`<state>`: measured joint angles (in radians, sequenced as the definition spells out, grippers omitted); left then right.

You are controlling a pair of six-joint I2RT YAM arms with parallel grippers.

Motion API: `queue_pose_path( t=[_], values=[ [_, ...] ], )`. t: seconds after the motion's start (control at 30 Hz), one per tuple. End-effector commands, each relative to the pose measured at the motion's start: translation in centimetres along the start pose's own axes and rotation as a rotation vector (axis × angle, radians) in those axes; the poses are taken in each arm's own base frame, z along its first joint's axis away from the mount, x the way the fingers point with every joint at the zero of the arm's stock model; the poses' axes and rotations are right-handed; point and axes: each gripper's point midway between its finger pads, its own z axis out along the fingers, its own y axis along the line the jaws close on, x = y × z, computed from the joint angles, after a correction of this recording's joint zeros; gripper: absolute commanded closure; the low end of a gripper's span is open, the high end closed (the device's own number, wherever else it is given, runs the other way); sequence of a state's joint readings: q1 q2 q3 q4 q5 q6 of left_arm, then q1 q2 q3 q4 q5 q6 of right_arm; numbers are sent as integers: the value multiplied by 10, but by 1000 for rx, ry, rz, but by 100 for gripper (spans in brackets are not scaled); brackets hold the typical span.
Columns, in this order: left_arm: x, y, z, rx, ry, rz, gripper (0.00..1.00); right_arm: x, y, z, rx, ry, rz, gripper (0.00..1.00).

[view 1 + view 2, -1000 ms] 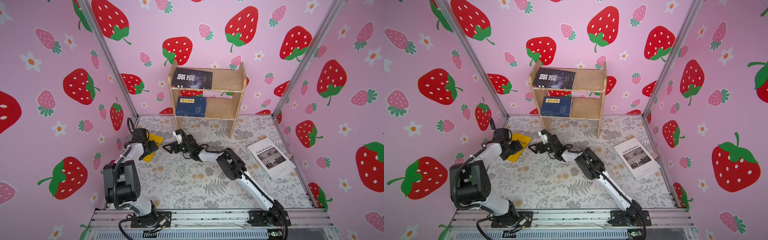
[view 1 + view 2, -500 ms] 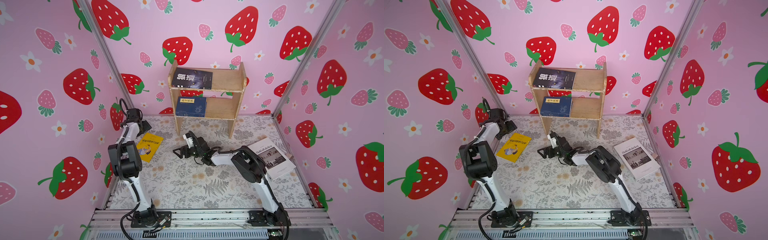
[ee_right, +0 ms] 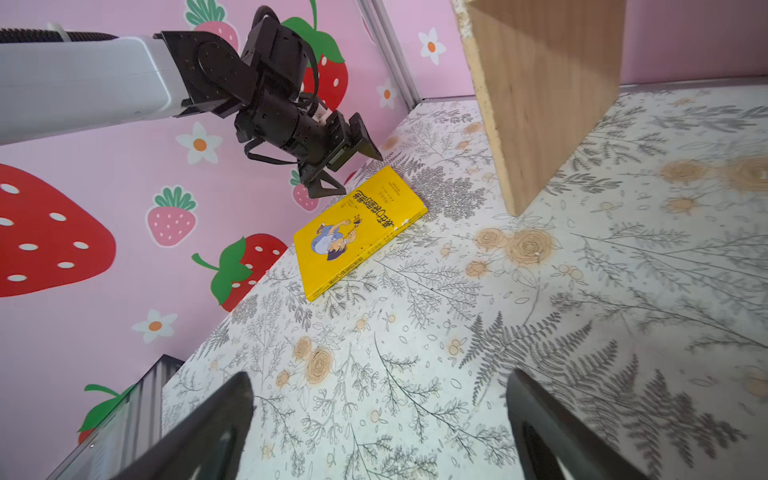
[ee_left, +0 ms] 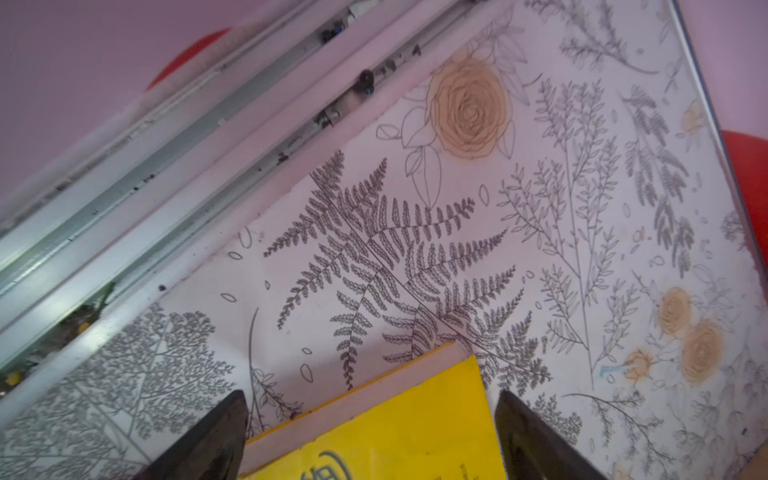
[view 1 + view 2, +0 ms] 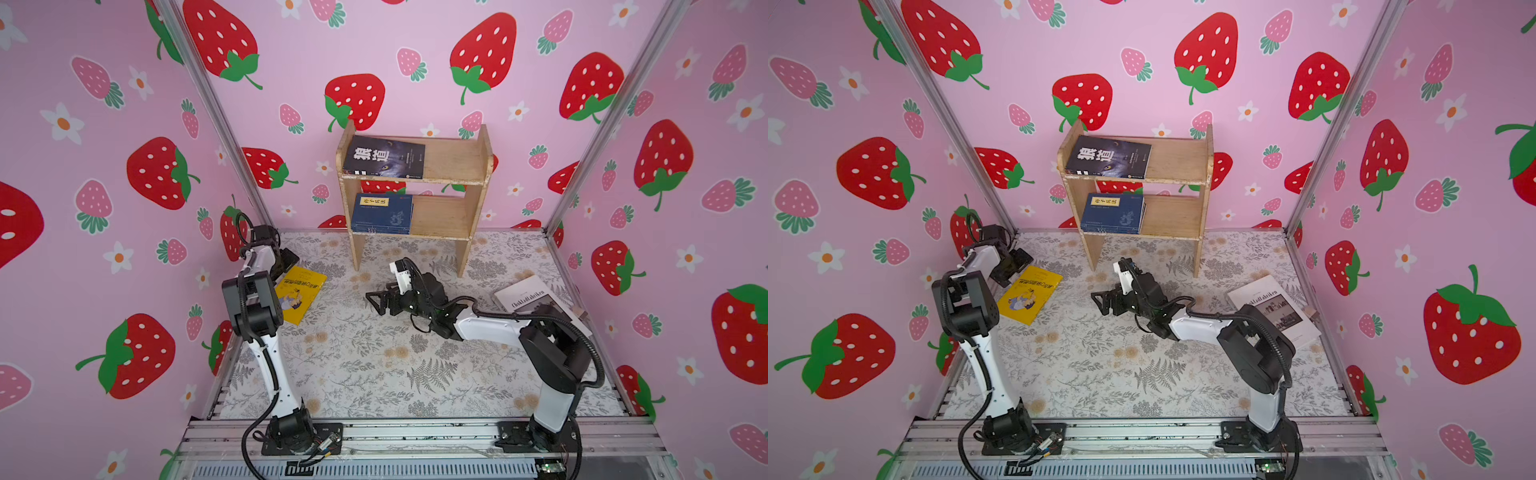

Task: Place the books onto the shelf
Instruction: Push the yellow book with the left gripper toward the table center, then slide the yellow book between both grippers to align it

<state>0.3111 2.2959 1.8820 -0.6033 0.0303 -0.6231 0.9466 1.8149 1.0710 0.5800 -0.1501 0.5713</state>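
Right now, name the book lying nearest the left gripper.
The yellow cartoon-cover book, on the mat by the left gripper; the white book lies far right, the others on the shelf.

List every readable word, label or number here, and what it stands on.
"狼道": black book, top tier of the shelf.
"Chokladfabriken": white book, off the shelf.
"孙子兵法", as far as it reads: yellow label on the navy book, lower tier.
Title on the yellow book: too blurred to read, like all small print.
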Motion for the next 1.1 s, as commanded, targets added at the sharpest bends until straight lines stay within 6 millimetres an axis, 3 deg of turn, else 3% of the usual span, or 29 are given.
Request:
queue_pose_path(
  t=[0.0,0.17,0.3,0.5,0.6,0.7,0.77,0.87,0.97,1.07],
  values=[
    [14,-13,1,38,46,3,6,-11,-12,-11,83,-32,-44,3],
    [52,-26,10,102,150,38,6,-12,-22,-19,133,-42,-52,3],
    [94,-36,2,130,180,87,6,-6,-32,-27,179,-36,-37,3],
    [186,-47,-24,230,251,147,7,8,-45,-35,229,-11,-23,2],
    [216,-64,-48,333,228,179,8,22,-51,-31,245,56,-1,2],
    [206,-75,-91,409,105,208,7,47,-71,-26,354,183,71,2],
    [190,-74,-123,416,19,234,7,63,-72,-23,355,248,111,2],
    [169,-44,-157,265,-94,282,6,80,-62,-19,308,313,161,2],
    [163,6,-161,76,-134,264,3,90,-50,-14,266,357,173,3],
    [174,48,-142,41,-86,153,3,101,-37,-7,214,412,176,5]
  ],
)
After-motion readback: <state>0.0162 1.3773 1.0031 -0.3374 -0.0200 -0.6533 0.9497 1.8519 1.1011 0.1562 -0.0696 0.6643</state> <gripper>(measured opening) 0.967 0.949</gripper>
